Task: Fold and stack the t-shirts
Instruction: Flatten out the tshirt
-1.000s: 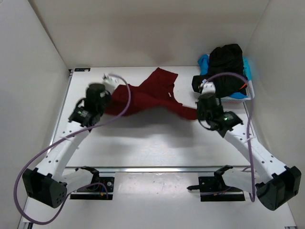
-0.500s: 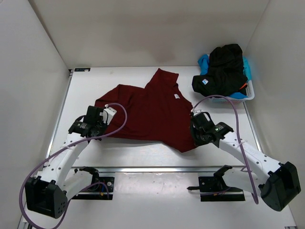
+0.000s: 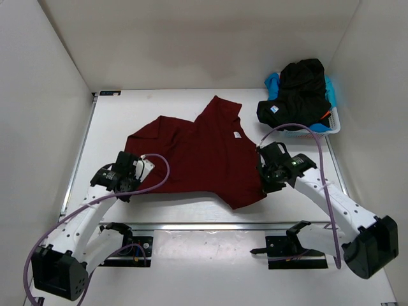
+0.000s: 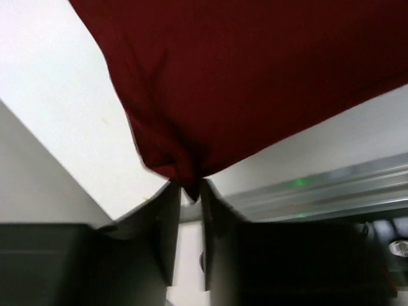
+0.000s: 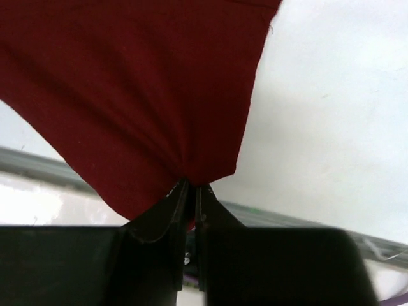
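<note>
Bench (image 3: 127, 108) is carrying the dark red t-shirt (image 3: 204, 153), lying spread at centre, collar toward 3 o'clock. Right gripper (image 5: 190, 186) is pinching the 4 o'clock sleeve corner tight. Left gripper (image 4: 188, 188) is sitting narrow with the 8 o'clock corner bunched between its jaws. Likely best: keeping the shirt taut and level, releasing only once it's flat.

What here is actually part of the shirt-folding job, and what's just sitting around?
Part of the job: dark red t-shirt, pinched at its near edge by the left gripper and right gripper; black t-shirt and light blue t-shirt, heaped at far right.
Just there: white lattice basket holding that heap; table.
</note>
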### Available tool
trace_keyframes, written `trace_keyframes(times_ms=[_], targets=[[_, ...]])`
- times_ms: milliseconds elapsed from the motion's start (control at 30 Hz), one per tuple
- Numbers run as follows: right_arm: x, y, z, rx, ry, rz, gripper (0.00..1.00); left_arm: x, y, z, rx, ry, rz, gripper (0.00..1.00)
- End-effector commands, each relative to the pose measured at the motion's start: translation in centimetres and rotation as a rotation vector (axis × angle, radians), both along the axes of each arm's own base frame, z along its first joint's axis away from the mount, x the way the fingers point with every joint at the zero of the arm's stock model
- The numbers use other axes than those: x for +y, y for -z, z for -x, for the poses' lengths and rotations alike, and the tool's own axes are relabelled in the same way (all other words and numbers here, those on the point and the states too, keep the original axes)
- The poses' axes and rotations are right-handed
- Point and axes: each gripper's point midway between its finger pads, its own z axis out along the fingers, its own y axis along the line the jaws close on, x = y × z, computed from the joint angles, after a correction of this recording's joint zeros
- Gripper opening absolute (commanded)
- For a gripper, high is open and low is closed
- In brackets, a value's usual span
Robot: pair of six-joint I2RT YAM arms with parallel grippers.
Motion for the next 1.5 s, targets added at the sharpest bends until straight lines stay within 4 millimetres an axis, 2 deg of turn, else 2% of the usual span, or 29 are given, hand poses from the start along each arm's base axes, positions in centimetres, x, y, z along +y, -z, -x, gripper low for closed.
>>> trace_keyframes(times_ms=[0, 33, 67, 100, 167, 200, 233, 267, 300, 367, 400, 433, 467, 500, 567, 600, 667, 700, 733, 767, 833, 900, 933, 967, 1000, 1067, 1233, 1333, 1467], targets=[[1.5, 0.8, 1.8, 0.144, -0.043, -0.031, 0.07, 1.2, 1.0, 1.7, 0.067, -0.020, -0.050, 0.36], [1.4, 1.3, 2.3, 0.180, -0.043, -0.006, 0.14, 1.1, 0.9, 1.8, 0.068, -0.017, -0.047, 0.48], [1.3, 1.6, 2.6, 0.198, -0.035, 0.006, 0.18, 1.1, 0.8, 2.0, 0.066, -0.015, -0.044, 0.84], [1.0, 1.6, 2.5, 0.198, -0.024, 0.021, 0.23, 1.0, 0.5, 1.8, 0.058, -0.012, -0.043, 0.99], [0.5, 0.6, 1.8, 0.156, -0.016, 0.016, 0.32, 1.3, -0.6, 1.6, 0.010, -0.014, -0.048, 0.99], [0.4, -0.4, 0.9, 0.113, -0.002, -0.005, 0.42, 1.5, -1.0, 1.3, -0.015, -0.017, -0.061, 0.99], [0.1, -1.3, -0.1, 0.074, -0.003, -0.018, 0.59, 1.5, -2.6, 0.4, -0.083, -0.019, -0.053, 0.99], [0.5, -2.7, -1.4, 0.032, -0.008, -0.030, 0.69, 1.7, -4.3, -0.6, -0.161, -0.032, -0.054, 0.99], [0.5, -4.5, -3.3, -0.053, -0.014, -0.011, 0.71, 1.8, -5.3, -1.4, -0.202, -0.034, -0.058, 0.99], [2.4, -5.5, -6.2, -0.090, -0.075, 0.027, 0.70, 1.6, -9.0, -5.0, -0.340, -0.043, -0.058, 0.99], [4.3, -7.6, -8.1, -0.160, -0.108, 0.006, 0.69, 1.5, -9.4, -6.0, -0.357, -0.058, -0.063, 0.98], [6.0, -8.5, -10.7, -0.187, -0.106, -0.017, 0.66, 1.1, -10.2, -8.2, -0.383, -0.064, -0.064, 0.99], [7.4, -7.4, -12.8, -0.162, -0.110, -0.039, 0.62, 0.9, -10.1, -10.3, -0.380, -0.059, -0.081, 0.98], [8.9, -9.0, -14.8, -0.190, -0.100, -0.103, 0.61, 0.7, -8.8, -11.8, -0.336, -0.058, -0.094, 0.98], [11.0, -8.7, -20.8, -0.177, -0.048, -0.178, 0.61, -0.5, -8.4, -15.7, -0.380, -0.033, -0.102, 0.99], [11.2, -8.8, -22.3, -0.178, -0.026, -0.191, 0.59, -1.0, -7.2, -16.9, -0.354, -0.002, -0.143, 0.99], [11.6, -7.7, -28.6, -0.164, 0.046, -0.239, 0.51, -2.6, -6.6, -20.6, -0.416, 0.021, -0.163, 0.99], [11.9, -7.6, -29.7, -0.146, 0.067, -0.292, 0.47, -3.6, -5.9, -22.3, -0.407, 0.035, -0.158, 0.99], [11.9, -7.1, -32.2, -0.158, 0.091, -0.319, 0.45, -4.2, -5.6, -23.2, -0.409, 0.031, -0.149, 0.99], [11.0, -6.4, -34.4, -0.175, 0.124, -0.324, 0.41, -4.4, -5.0, -25.1, -0.409, 0.013, -0.146, 0.99], [10.6, -4.0, -36.3, -0.169, 0.147, -0.320, 0.34, -4.1, -4.7, -28.0, -0.434, -0.050, -0.168, 0.98], [11.1, -0.8, -36.4, -0.114, 0.142, -0.315, 0.24, -3.3, -3.6, -31.0, -0.440, -0.113, -0.168, 0.94], [11.3, 0.0, -36.4, -0.103, 0.142, -0.308, 0.23, -2.3, -2.1, -31.5, -0.414, -0.150, -0.179, 0.91], [11.6, 1.5, -36.1, -0.072, 0.139, -0.302, 0.14, -1.7, -2.4, -32.4, -0.426, -0.180, -0.171, 0.89], [11.8, 2.3, -35.9, -0.060, 0.131, -0.291, 0.05, -1.9, -1.6, -32.9, -0.411, -0.180, -0.171, 0.85], [11.8, 3.9, -35.5, -0.029, 0.142, -0.273, 0.01, -1.8, -0.5, -33.2, -0.393, -0.184, -0.163, 0.83], [10.3, 6.8, -35.1, 0.023, 0.186, -0.213, 0.00, -2.1, 3.4, -30.9, -0.308, -0.159, -0.175, 0.83], [8.6, 9.9, -34.1, 0.075, 0.242, -0.105, 0.00, -0.6, 5.7, -30.2, -0.260, -0.197, -0.240, 0.83], [4.9, 9.9, -34.2, 0.053, 0.327, 0.038, 0.01, 2.6, 7.0, -31.2, -0.235, -0.314, -0.270, 0.83]])
